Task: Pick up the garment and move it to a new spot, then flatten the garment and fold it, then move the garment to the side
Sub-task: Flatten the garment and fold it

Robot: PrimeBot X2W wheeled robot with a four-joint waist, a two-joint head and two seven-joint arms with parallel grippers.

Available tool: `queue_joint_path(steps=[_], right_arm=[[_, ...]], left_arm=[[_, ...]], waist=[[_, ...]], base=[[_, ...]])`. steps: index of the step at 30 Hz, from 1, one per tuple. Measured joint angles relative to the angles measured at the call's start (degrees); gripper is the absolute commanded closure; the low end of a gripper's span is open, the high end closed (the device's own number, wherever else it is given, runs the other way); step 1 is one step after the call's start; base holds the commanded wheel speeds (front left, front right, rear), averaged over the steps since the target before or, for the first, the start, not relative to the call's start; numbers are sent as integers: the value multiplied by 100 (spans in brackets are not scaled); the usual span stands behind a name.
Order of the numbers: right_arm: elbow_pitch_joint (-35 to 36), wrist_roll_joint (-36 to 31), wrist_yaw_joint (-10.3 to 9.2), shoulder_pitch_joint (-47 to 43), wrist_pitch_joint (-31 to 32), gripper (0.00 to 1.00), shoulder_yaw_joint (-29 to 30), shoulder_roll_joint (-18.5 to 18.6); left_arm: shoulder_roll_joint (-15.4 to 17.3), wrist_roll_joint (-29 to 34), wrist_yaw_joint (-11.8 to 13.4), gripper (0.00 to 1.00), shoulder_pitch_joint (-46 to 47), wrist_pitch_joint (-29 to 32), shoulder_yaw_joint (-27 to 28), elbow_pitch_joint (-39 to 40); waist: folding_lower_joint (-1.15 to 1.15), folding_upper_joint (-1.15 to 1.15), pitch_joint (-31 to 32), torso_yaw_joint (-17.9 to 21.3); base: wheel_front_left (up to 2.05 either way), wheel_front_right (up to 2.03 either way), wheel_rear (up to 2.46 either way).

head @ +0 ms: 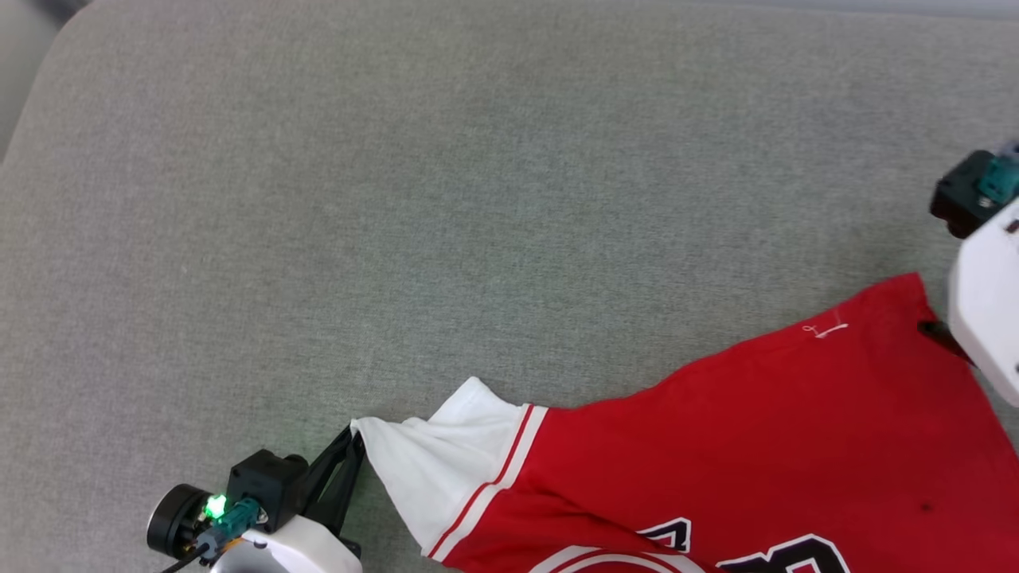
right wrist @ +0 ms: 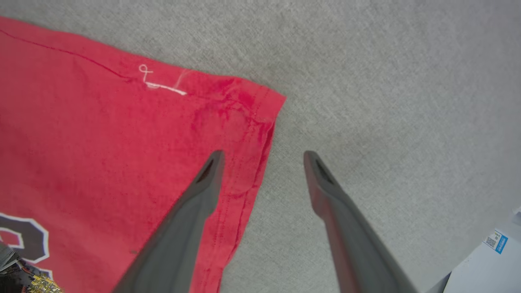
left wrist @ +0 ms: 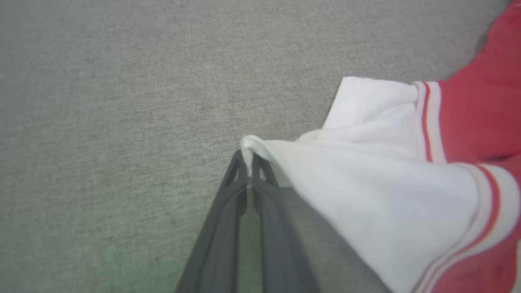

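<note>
Head view shows a wide grey fabric surface [head: 398, 199] that takes most of the picture, and the garment [head: 756, 446] lies on it at the lower right, its red body spread flat and reaching the bottom edge. One white sleeve [head: 446, 461] points to the left, with a red-and-white stripe trim [head: 509, 454] where it meets the red part. A piece of a black print with white outline [head: 788, 553] is cut by the bottom edge. The left gripper [head: 354, 442] is at the lower left, clenched on the tip of the white sleeve; in the left wrist view the cloth is pinched between the two dark fingers [left wrist: 222, 228] and pulled into a point, with a shadow under it. The right gripper [right wrist: 264, 156] is at the far right corner [right wrist: 268, 101] of the garment, its fingers spread wide and holding nothing: in the right wrist view one finger is over the red cloth just inside the hem and the other is over the grey surface, so the hem passes between them. I cannot tell if they touch the cloth. Near this corner a small white signature-like mark is on the red fabric, and a small green light [head: 215, 505] shines on the left wrist
</note>
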State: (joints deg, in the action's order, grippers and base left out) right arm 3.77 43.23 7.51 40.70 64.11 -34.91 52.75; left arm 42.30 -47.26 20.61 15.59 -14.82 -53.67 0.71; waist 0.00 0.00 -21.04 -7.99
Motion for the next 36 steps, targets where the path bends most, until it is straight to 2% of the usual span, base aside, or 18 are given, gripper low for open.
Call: queue_joint_path(steps=[3,9,13,14,15,21,26,30,36], right_arm=[[-483,-16,0,244,67,0,-331,-243],[-1056,-55,0,409,-120,0,-927,-341],[-1148,59,-1,524,-321,0,-1256,-289],[-1154,77,-1,553,-410,95,-1327,-276],[-1176,122,-1,590,-512,100,-1381,-268],[-1327,290,0,660,-1423,100,-1574,-334],[-1168,428,0,717,-2234,100,-1691,-259],[-1066,524,0,704,-2872,100,-1656,-104],[-971,625,0,602,-3499,100,-1381,43]], left_arm=[[-77,22,-43,100,32,-1,4,-48],[-157,62,-104,100,117,-8,26,-125],[-168,63,-144,100,122,-9,53,-181],[-169,60,-144,100,121,-9,62,-201],[-171,58,-145,100,114,-9,68,-222],[-189,-2,-232,100,-10,-25,71,-446],[-118,-19,-258,100,-72,-24,64,-528],[66,21,-291,100,-40,9,99,-494],[405,131,-297,100,396,163,302,-324]], waist=[[0,0,-116,-85],[0,0,-262,-198],[0,0,-270,-202],[0,0,-257,-190],[0,0,-235,-177],[0,0,63,-71],[0,0,520,27],[0,0,945,102],[0,0,1525,223]], base=[[0,0,0],[0,0,0],[0,0,0],[0,0,0],[0,0,0],[0,0,0],[0,0,0],[0,0,0],[0,0,0]])
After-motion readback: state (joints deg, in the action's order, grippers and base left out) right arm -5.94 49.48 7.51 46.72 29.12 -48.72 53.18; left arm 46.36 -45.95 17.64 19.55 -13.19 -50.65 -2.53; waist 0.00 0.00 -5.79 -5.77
